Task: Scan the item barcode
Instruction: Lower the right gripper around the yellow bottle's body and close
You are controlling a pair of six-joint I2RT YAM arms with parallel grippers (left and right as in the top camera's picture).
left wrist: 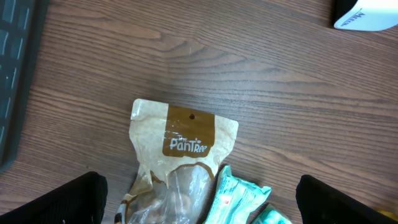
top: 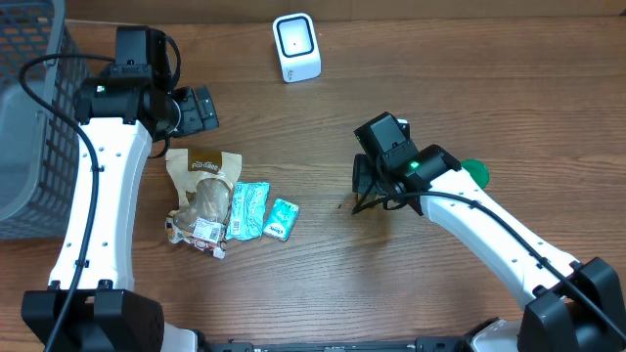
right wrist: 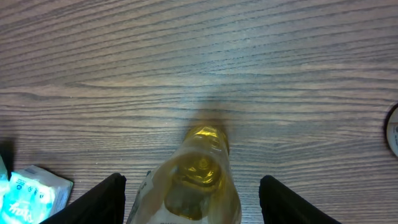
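Amber bottle (right wrist: pixel 200 177) inside spread right end effector (right wrist: pixel 194 190), untouched; left end effector (left wrist: pixel 205 202) wide apart above snack pouch (left wrist: pixel 186 143).

Mock shop checkout on robot test bench. White barcode scanner (top: pixel 295 47), top centre of overhead view. Grey mesh basket (top: pixel 24 147), left edge. Packaged goods, lower left: brown snack bag (top: pixel 202 196), two teal packets (top: pixel 248 209). Wood-grain table (top: pixel 469 78). Two white robot arms (top: pixel 103 186), left and right sides.
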